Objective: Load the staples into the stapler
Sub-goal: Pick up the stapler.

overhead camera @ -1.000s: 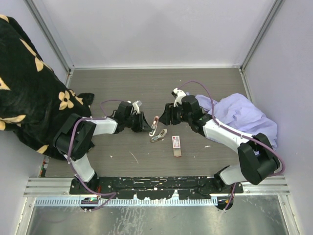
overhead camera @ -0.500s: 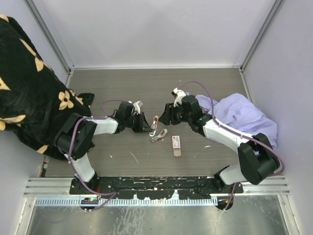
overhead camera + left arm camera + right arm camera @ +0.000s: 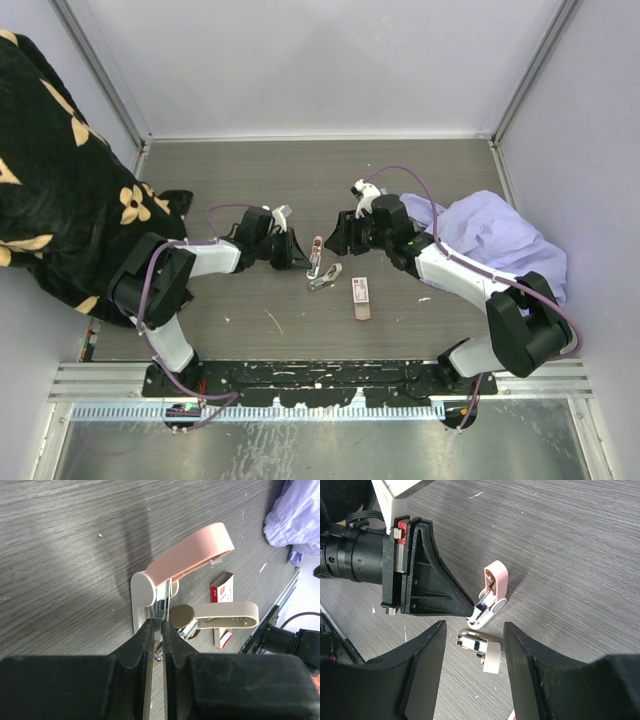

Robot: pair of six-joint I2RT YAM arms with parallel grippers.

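Now the left gripper (image 3: 158, 625) pinches a strip of staples at the open stapler (image 3: 190, 555)

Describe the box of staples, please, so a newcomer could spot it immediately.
On the dark wood-grain table, look just right of the opened pink stapler, toward the near edge. The staples are the small flat box there, the only red-and-white printed thing.
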